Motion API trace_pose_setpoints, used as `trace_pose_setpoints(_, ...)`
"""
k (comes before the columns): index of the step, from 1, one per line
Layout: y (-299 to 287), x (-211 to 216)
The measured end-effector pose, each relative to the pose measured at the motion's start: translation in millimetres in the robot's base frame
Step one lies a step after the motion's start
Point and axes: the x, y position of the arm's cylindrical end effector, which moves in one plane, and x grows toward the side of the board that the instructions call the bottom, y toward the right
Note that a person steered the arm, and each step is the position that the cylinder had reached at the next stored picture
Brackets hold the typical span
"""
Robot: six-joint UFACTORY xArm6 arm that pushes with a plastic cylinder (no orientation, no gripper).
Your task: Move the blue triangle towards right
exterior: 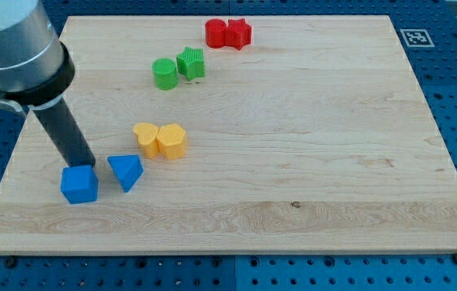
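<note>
The blue triangle (pixel 126 171) lies on the wooden board (pixel 293 162) at the lower left. A blue cube (pixel 78 184) sits just to its left, a small gap between them. My tip (pixel 85 164) is at the top edge of the blue cube, touching or nearly touching it, and left of the blue triangle. The rod slants up to the view's top left into the grey arm.
Two yellow blocks (pixel 161 140) sit touching, just above and right of the blue triangle. A green cylinder (pixel 164 73) and a green star-like block (pixel 190 63) sit higher up. Two red blocks (pixel 228 34) lie near the top edge.
</note>
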Motion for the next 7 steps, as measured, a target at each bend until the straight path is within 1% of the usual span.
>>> trace_pose_setpoints(2, 11, 6)
trace_pose_setpoints(3, 33, -1)
trace_pose_setpoints(4, 45, 7)
trace_pose_setpoints(5, 45, 17)
trace_pose_setpoints(7, 54, 17)
